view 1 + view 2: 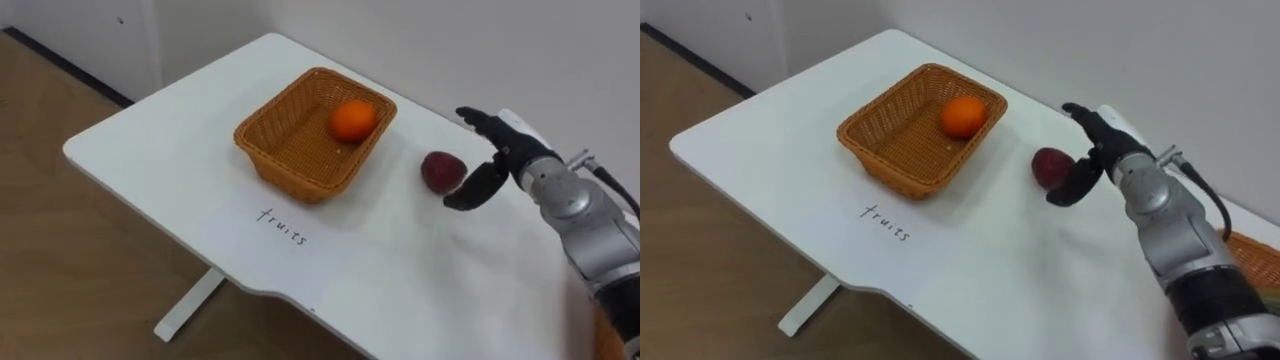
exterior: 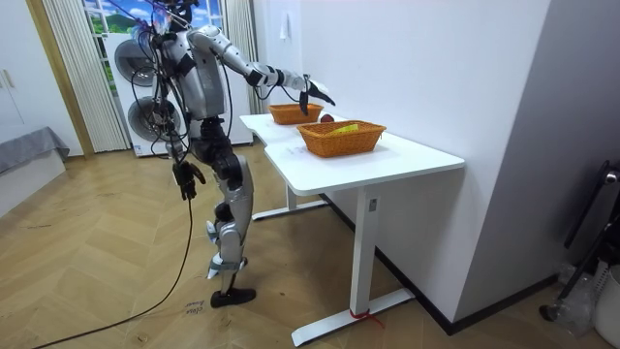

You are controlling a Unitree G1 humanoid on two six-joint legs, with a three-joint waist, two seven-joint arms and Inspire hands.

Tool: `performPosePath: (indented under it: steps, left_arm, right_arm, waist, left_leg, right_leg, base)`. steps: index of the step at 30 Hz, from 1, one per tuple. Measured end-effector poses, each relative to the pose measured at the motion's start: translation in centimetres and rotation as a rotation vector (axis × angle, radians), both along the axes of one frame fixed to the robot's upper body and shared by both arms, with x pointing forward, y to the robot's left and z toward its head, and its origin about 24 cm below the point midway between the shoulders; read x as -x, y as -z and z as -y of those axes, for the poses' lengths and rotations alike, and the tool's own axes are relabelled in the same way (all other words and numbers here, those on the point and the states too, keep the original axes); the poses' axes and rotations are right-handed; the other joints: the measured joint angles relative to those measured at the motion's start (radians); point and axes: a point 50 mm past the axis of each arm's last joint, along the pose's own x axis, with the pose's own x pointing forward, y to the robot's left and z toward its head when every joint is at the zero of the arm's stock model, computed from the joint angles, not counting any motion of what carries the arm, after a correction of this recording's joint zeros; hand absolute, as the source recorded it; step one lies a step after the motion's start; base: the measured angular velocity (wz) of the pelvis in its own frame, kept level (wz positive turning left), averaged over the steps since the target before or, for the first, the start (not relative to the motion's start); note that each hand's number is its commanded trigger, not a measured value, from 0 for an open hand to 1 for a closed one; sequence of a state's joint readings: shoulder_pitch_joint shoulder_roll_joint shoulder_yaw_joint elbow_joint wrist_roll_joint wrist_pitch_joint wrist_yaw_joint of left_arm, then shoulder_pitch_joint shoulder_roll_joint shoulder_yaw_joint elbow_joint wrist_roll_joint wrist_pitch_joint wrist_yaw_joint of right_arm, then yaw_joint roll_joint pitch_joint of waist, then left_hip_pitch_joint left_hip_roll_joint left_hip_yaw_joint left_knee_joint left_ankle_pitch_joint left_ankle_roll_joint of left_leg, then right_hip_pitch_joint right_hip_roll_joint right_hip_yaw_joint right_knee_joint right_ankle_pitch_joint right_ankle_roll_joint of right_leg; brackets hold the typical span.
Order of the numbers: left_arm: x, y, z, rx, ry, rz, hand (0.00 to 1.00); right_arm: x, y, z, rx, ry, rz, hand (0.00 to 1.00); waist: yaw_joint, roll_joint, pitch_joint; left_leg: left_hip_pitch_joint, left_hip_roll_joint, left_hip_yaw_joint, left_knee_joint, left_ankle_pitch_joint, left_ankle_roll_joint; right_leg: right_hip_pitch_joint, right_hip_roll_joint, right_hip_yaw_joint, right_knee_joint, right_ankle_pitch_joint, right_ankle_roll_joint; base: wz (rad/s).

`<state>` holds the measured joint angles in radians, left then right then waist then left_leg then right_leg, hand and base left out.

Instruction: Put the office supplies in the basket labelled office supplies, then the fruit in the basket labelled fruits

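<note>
A white table [image 1: 150, 150] with black writing [image 1: 283, 226] on it stands on a brown wooden floor [image 2: 116, 252] by a white wall [image 2: 417, 68].

Only one readable text: handwritten "fruits" [image 1: 283, 227] in dark pen on the white table [image 1: 140, 150], just before the wicker basket [image 1: 290, 160]

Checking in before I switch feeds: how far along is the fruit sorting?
Done: the orange lies in the wicker basket. In hand: the right robot hand is open beside the dark red fruit, which sits on the table outside the basket. Remaining: grasp it and basket it.
</note>
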<state>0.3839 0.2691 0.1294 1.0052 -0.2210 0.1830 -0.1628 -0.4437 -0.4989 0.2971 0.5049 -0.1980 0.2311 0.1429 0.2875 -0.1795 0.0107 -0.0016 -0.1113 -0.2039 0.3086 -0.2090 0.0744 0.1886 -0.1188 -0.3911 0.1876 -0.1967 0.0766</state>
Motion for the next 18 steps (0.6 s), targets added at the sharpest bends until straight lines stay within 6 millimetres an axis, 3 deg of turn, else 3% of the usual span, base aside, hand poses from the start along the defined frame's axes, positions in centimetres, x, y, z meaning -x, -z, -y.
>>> performPosePath:
  steps: [6, 13, 18]
  left_arm:
    - [0.0, 0.0, -0.1, 0.0, 0.0, 0.001, 0.0]
    - [0.4, 0.0, -0.1, -0.01, -0.007, -0.02, 0.0]
    - [-0.3, 0.0, -0.5, -0.036, -0.004, -0.013, 0.0]
  right_arm:
    - [0.2, 0.6, 0.2, -0.007, 0.002, -0.033, 0.0]
    - [0.3, 1.2, 0.1, 0.004, -0.002, -0.059, 0.0]
    - [0.5, 1.8, 0.5, 0.01, 0.022, -0.076, 0.0]
  waist:
    - [0.024, -0.003, 0.0002]
    - [0.024, -0.015, 0.0056]
    - [0.046, -0.021, 0.0079]
  left_leg:
    - [-0.006, -0.001, -0.003, 0.0, 0.0, 0.0]
    - [-0.01, -0.001, -0.008, -0.001, 0.0, 0.0]
    - [-0.012, 0.0, -0.003, -0.002, 0.0, 0.0]
  right_leg:
    - [-0.004, 0.0, -0.004, 0.0, 0.0, 0.0]
    - [-0.006, 0.001, -0.007, 0.0, 0.0, 0.0]
    - [-0.013, 0.001, 0.004, 0.0, 0.0, 0.0]
  base:
    - [0.02]
    - [0.01]
    - [-0.03]
